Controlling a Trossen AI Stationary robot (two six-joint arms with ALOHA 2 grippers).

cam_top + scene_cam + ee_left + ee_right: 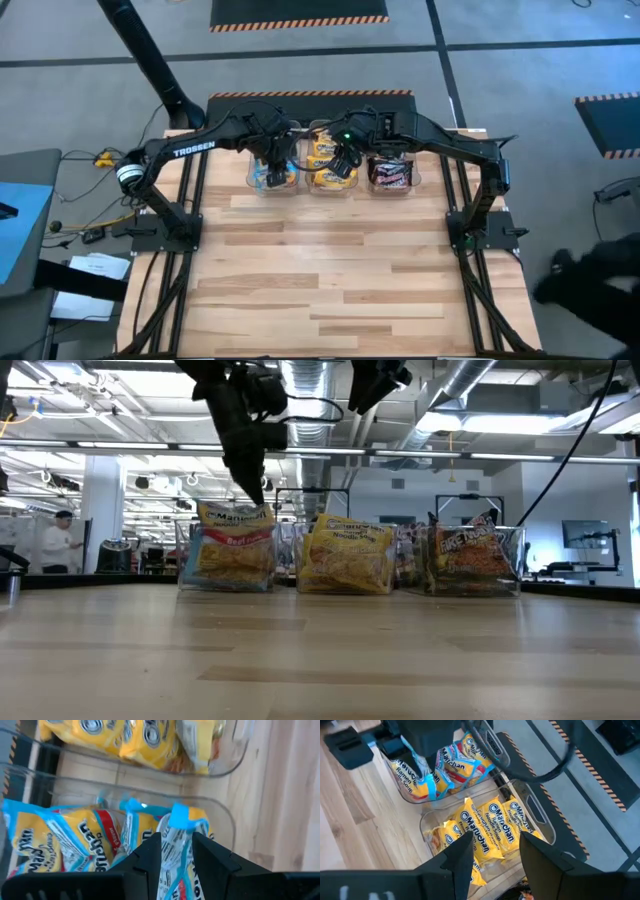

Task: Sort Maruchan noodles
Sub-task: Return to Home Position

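Three clear bins stand in a row at the table's far side. The left bin (252, 182) holds light blue-pink Maruchan packets (60, 840), the middle bin (310, 186) yellow-orange ones (490, 827), the right bin (415, 182) dark maroon-black ones (478, 555). My left gripper (175, 840) is over the left bin, shut on one light blue-pink packet (235, 518) that sticks up above the bin's rim. My right gripper (496, 842) hangs open high above the middle bin, with nothing between its fingers. My left gripper pinches the light blue-pink packet by its blue crimped end (177, 820) between the two fingers. The fingers come from above, slanting down toward the right. The packet hangs tilted below them, its lower part still inside the left bin among the other packets.
The wooden tabletop (330, 270) in front of the bins is bare planks. Beyond the table's far edge lies a black mat with an orange striped border (300, 20). In the low view a person (60, 545) stands far off in the room at the left.
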